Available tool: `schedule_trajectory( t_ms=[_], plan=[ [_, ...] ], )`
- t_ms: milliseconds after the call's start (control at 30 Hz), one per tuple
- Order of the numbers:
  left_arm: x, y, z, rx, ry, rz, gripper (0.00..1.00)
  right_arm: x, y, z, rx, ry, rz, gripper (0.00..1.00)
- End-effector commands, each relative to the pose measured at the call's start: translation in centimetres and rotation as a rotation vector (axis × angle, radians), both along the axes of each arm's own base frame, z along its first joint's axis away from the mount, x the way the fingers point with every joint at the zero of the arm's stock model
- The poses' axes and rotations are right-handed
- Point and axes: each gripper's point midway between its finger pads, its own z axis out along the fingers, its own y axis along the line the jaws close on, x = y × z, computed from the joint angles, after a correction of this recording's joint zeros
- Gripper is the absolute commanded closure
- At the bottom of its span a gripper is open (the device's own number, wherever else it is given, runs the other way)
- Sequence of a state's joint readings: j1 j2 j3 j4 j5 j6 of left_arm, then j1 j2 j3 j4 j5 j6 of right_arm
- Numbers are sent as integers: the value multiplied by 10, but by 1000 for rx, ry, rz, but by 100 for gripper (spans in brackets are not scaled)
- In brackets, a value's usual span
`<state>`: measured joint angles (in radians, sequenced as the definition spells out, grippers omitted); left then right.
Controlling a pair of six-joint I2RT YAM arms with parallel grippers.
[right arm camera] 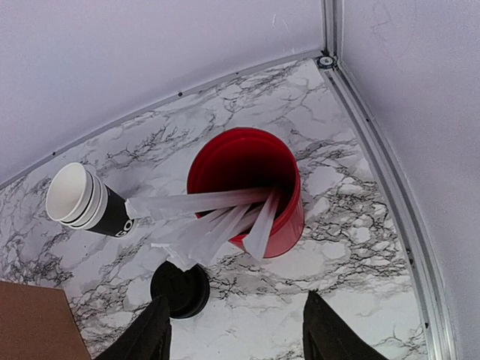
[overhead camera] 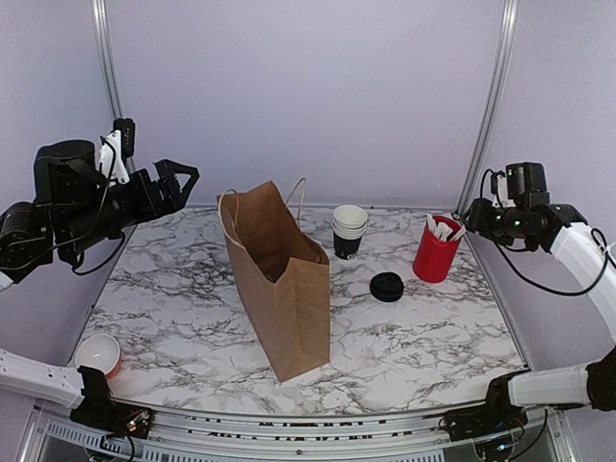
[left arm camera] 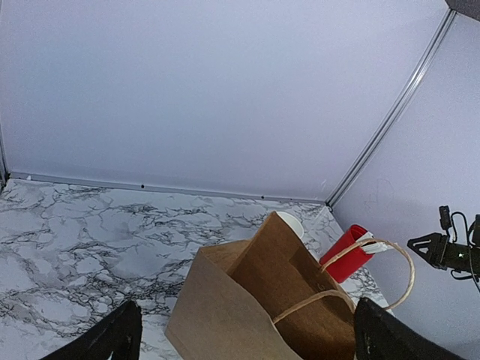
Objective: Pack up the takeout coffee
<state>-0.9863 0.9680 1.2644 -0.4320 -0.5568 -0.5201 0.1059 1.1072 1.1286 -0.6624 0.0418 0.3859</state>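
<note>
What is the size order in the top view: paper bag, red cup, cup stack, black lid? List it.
Paper bag
Red cup and cup stack: near alike, stack farther back, unranked
Black lid

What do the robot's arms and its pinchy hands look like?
The left arm and right arm have chunky black joints, smooth white tube sections and looping black cables. The left gripper and right gripper each have two black, pointed fingers.
</note>
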Motion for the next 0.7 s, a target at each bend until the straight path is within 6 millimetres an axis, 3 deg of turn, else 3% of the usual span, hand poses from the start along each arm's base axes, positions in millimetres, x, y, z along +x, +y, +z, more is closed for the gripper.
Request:
schedule_trajectory(
  t_ms=[0, 267, 667],
  plan=[
    [-1, 2, 1, -15, 3, -2, 1, 19, 3, -3, -17, -14, 35, 45],
    [-2, 5, -4, -9, 18, 0, 1, 43, -9, -22, -108, 30, -2, 56],
    [-3, 8, -7, -15, 28, 4, 1, 52, -15, -30, -157, 20, -15, 65]
  ],
)
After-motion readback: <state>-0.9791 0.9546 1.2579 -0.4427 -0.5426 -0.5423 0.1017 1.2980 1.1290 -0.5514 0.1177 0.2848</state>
